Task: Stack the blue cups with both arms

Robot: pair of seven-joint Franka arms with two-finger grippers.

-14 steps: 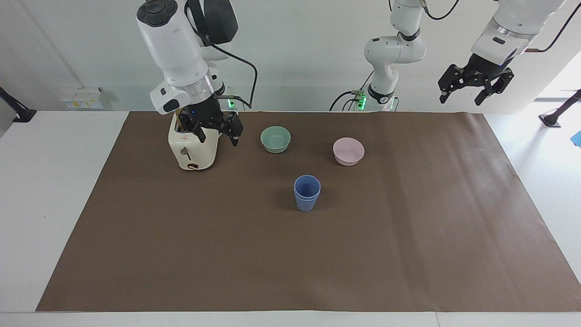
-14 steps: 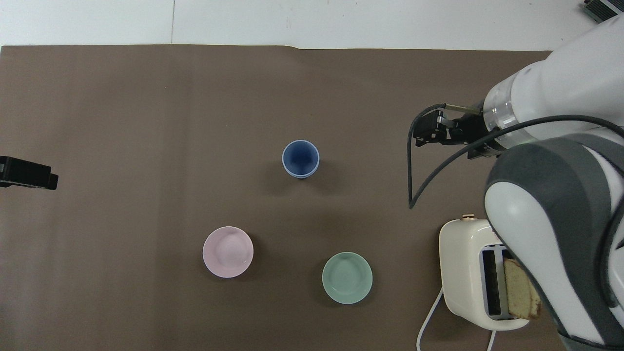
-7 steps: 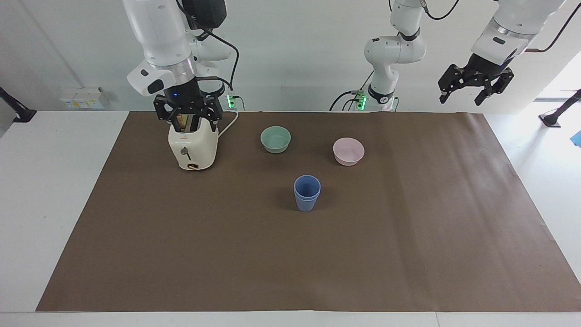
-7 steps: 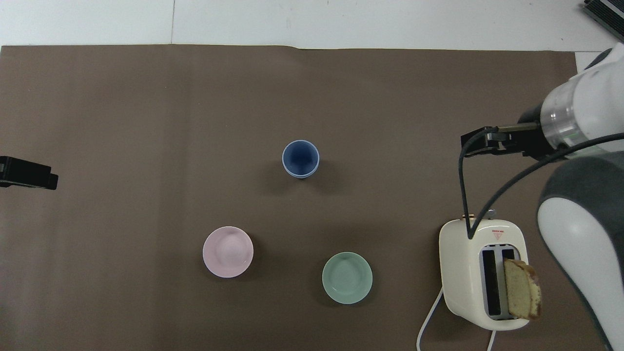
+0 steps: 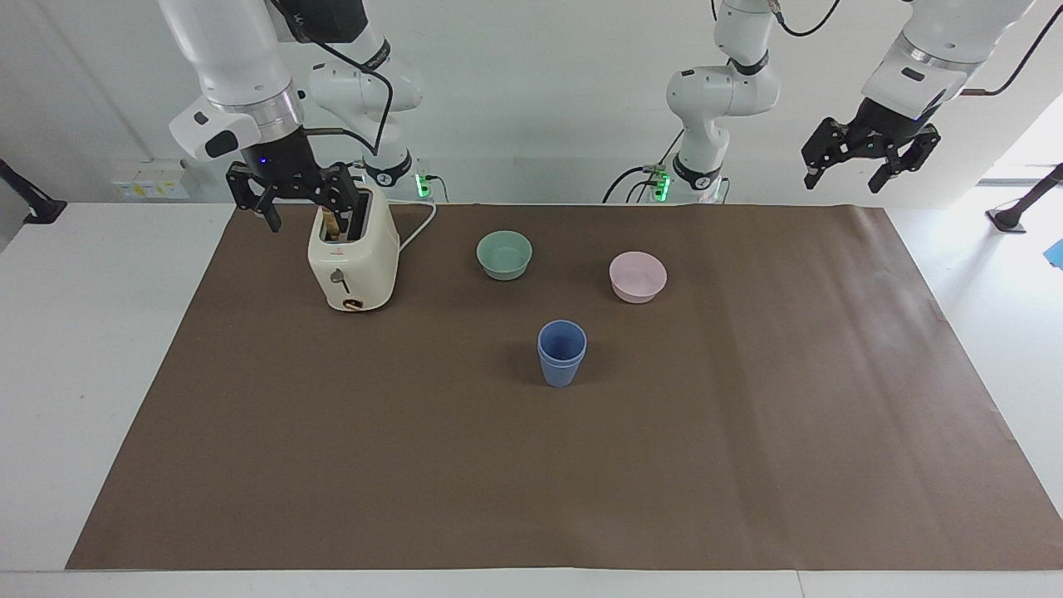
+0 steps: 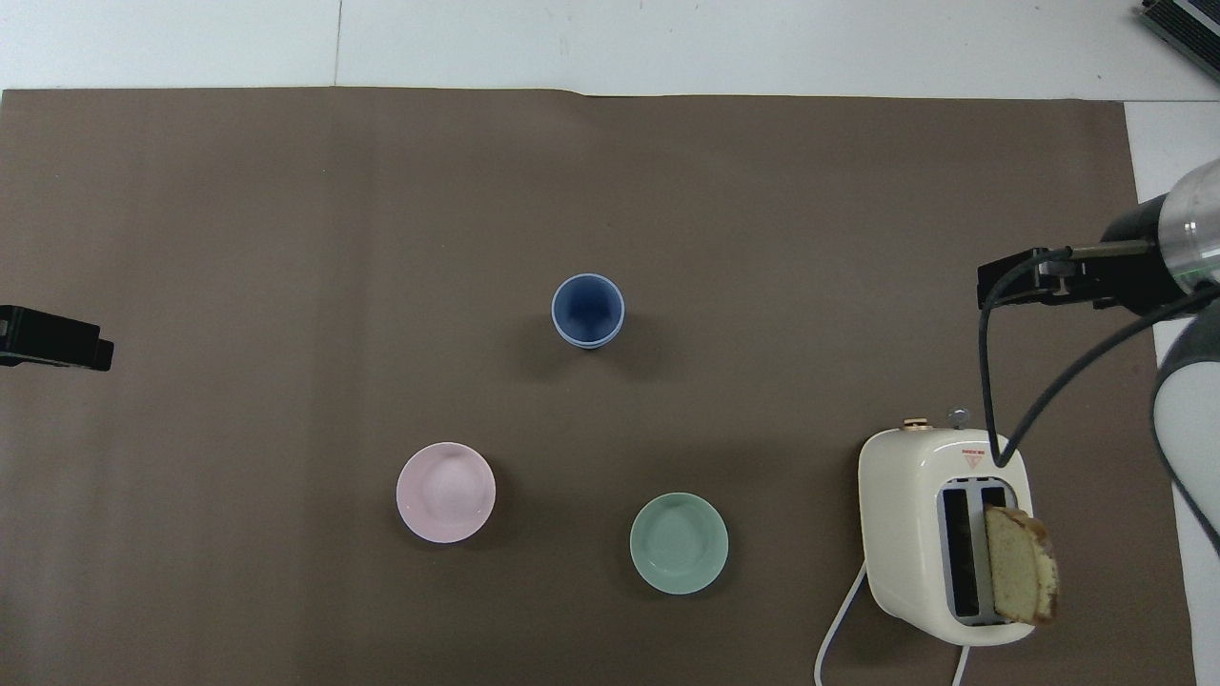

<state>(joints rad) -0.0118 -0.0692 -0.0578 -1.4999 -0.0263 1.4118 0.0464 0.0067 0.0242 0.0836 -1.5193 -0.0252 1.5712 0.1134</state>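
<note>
The two blue cups (image 5: 562,353) stand nested, one inside the other, upright near the middle of the brown mat; they also show in the overhead view (image 6: 588,310). My right gripper (image 5: 309,214) is open and empty, raised by the toaster at the right arm's end; in the overhead view (image 6: 1025,283) it hangs over the mat's edge. My left gripper (image 5: 864,174) is open and empty, held high over the left arm's end of the table, where it waits; only a black part of the left gripper (image 6: 55,338) shows in the overhead view.
A cream toaster (image 5: 353,257) with a bread slice (image 6: 1022,564) in one slot stands at the right arm's end. A mint-green bowl (image 5: 504,254) and a pink bowl (image 5: 638,276) sit nearer to the robots than the cups.
My right gripper has risen and swung from beside the toaster toward the right arm's end of the table. The left arm and the cups have not moved.
</note>
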